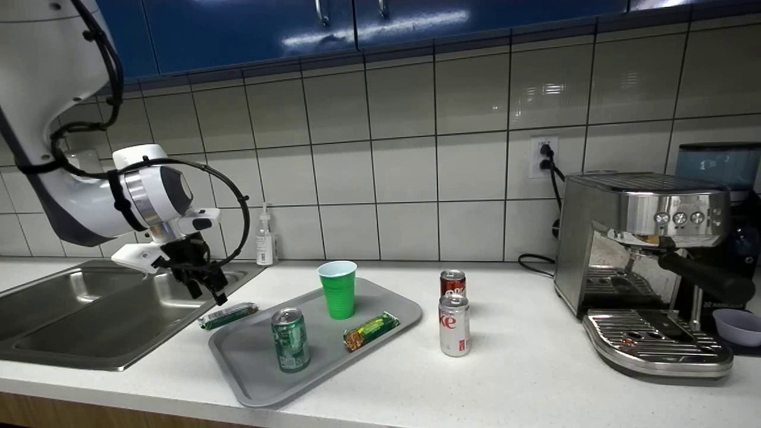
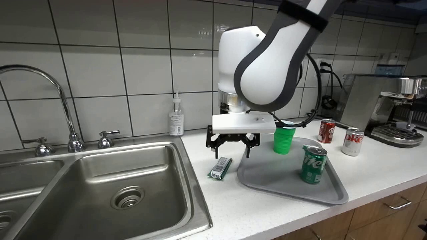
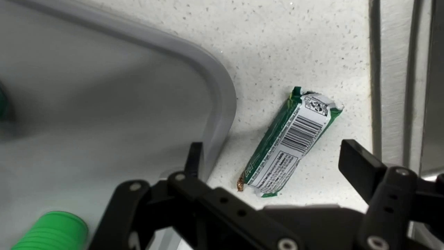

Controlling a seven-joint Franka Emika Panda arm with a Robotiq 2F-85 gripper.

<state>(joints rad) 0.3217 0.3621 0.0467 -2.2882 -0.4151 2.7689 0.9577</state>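
A black two-fingered pincer (image 2: 232, 156) hangs from a white-and-gray robot arm (image 2: 267, 83), its fingers (image 3: 359, 170) spread wide apart above a speckled white kitchen countertop (image 3: 295, 52). Directly beneath the pincer, a slim green-and-white wrapped snack bar (image 3: 288, 146) lies on the counter, barcode side up; in the wrist view it shows between the fingers, apart from both. To one side of the pincer, just beside the bar but apart from it, sits a round-cornered gray plastic tray (image 2: 273, 176). On it, a green metal soda can (image 2: 313, 165) and a green plastic cup (image 2: 283, 140) stand upright, and a green-and-yellow wrapped bar (image 1: 371, 331) lies alongside, as an exterior view shows. On the pincer's opposite side is a stainless-steel double sink (image 2: 196, 196). Nearer the tiled wall (image 2: 146, 70) than the pincer stands a clear white-labeled pump bottle (image 2: 176, 121). Farther from the pincer, past the tray, a red metal can (image 2: 326, 131) and a red-lettered silver metal can (image 2: 353, 141) stand upright on the counter. Farther still is a boxy stainless-steel espresso machine (image 1: 639, 279), near a white wall outlet (image 1: 537, 156) holding black plugs.
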